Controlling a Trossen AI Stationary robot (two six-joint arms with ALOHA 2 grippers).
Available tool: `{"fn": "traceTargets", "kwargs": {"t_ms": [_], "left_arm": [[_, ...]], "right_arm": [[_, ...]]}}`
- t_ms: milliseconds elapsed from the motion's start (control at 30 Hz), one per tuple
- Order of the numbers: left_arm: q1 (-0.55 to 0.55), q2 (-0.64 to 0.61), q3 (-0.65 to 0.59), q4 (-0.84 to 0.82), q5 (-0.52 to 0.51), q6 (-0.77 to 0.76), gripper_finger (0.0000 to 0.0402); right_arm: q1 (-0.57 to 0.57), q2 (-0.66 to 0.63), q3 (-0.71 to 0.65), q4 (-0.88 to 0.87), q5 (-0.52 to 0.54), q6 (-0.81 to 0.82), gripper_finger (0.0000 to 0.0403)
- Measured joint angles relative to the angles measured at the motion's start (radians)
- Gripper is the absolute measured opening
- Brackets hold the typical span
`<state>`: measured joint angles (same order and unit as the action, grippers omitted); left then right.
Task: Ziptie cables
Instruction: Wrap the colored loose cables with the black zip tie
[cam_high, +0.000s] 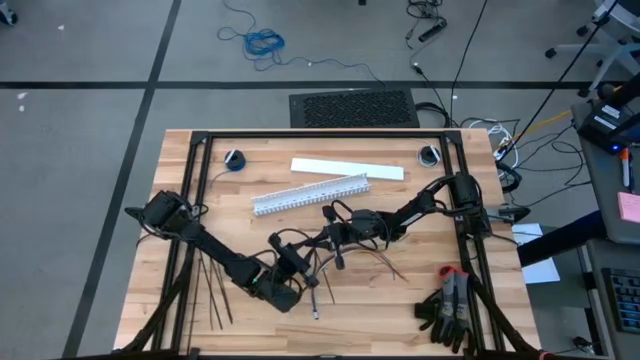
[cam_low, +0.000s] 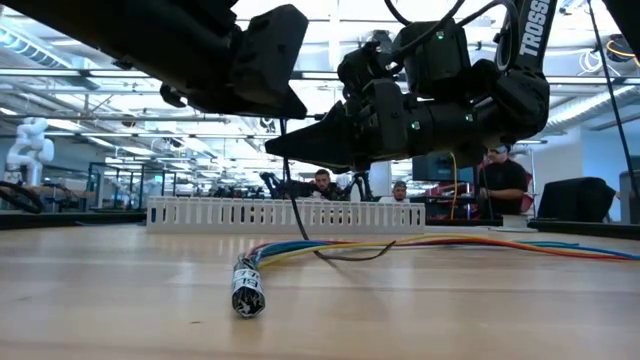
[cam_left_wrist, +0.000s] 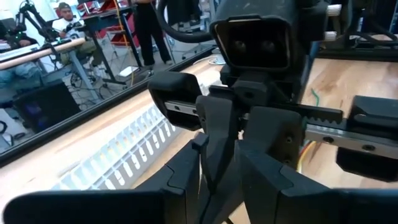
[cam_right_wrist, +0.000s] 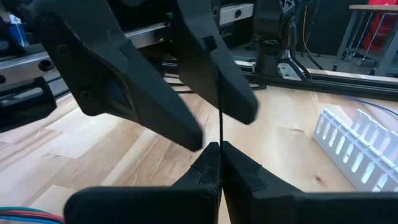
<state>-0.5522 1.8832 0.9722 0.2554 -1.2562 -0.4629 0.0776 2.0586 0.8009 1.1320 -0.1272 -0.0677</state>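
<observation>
The two grippers meet above the middle of the wooden table (cam_high: 420, 300), fingertips nearly touching. The right gripper (cam_right_wrist: 219, 163) has its fingers pressed fully together on a ziptie (cam_right_wrist: 220, 127), a thin black strip that rises straight up from between its tips. The left gripper (cam_right_wrist: 211, 115) faces it, its two broad dark fingers (cam_right_wrist: 134, 93) standing a narrow gap apart on either side of that same strip; whether they actually press on it cannot be told. In the low view the strip hangs down from the meeting grippers and curls onto the tabletop just in front of the cables (cam_low: 400, 243).

The cables lie flat on the table below and slightly in front of both grippers, a bundle of blue, yellow and orange wires running off toward the right arm's side, with the dark tip (cam_low: 246, 293) at the end nearest the low camera.

The spare zipties (cam_high: 213, 290) lie spread on the wood beside the left arm, well apart from the left gripper. The white slotted duct (cam_high: 310, 193) rests beyond both grippers, toward the table's far edge
</observation>
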Motion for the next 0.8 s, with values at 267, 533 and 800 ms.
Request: {"fn": "traceTargets", "kwargs": {"t_ms": [267,533,800], "left_arm": [[-0.017,0.000,0.000,-0.007,-0.019,0.025,0.0069],[-0.019,0.000,0.000,-0.015,-0.027,0.025,0.0063],[-0.020,0.000,0.000,-0.058,-0.029,-0.014,0.0060]], "right_arm": [[0.000,-0.001,0.000,-0.001,0.000,0.000,0.0000],[0.000,-0.001,0.000,0.000,0.000,0.000,0.0000],[0.000,-0.001,0.000,0.002,0.000,0.000,0.0000]]}}
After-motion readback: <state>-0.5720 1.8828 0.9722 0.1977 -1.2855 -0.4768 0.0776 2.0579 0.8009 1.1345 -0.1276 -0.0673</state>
